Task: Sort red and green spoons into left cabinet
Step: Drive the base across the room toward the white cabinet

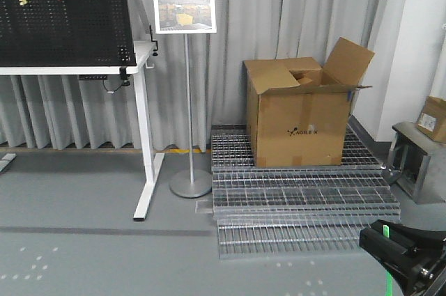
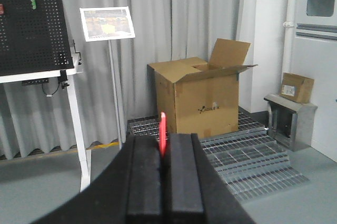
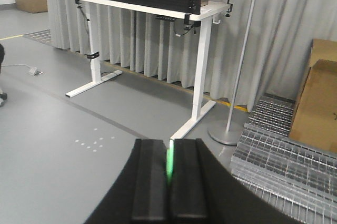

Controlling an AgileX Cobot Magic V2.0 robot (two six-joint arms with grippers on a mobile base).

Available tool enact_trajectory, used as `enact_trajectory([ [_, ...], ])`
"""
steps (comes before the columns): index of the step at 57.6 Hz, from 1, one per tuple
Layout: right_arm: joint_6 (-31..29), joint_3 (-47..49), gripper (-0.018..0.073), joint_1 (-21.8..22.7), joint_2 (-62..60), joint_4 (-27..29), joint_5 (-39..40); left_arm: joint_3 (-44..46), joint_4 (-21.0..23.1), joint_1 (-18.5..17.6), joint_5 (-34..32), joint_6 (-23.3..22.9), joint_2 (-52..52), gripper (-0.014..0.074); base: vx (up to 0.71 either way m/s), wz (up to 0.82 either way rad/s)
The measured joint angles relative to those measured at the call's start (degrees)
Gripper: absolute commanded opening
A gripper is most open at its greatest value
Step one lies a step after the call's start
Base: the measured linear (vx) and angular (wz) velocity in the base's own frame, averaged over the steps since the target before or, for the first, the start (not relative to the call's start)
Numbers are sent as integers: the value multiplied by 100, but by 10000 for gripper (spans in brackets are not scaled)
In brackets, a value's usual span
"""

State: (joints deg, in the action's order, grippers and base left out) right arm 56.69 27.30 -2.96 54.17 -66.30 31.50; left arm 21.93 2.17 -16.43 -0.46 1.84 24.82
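Our left gripper (image 2: 164, 145) clamps its jaws on the red spoon (image 2: 162, 129) (sticking up); right gripper (image 3: 169, 147) jaws pinch the green spoon (image 3: 170, 163).

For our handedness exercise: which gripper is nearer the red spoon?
Left. The left gripper pinches the red spoon; the right gripper pinches the green spoon instead.

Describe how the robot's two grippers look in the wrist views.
Both look alike. The left gripper has two long, matte black, rectangular fingers with flat tops and squared tips, rising from a wider black body with curved flanks. The right gripper has the same black block shape and flared body. No cables, labels or markings show on either.
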Motion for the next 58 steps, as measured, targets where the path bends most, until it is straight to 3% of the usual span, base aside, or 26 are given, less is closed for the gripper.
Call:
enact_trajectory([
  [58, 0, 0, -4, 0, 0, 0, 0, 0, 0, 0, 0, 0, 0, 31, 50, -4],
])
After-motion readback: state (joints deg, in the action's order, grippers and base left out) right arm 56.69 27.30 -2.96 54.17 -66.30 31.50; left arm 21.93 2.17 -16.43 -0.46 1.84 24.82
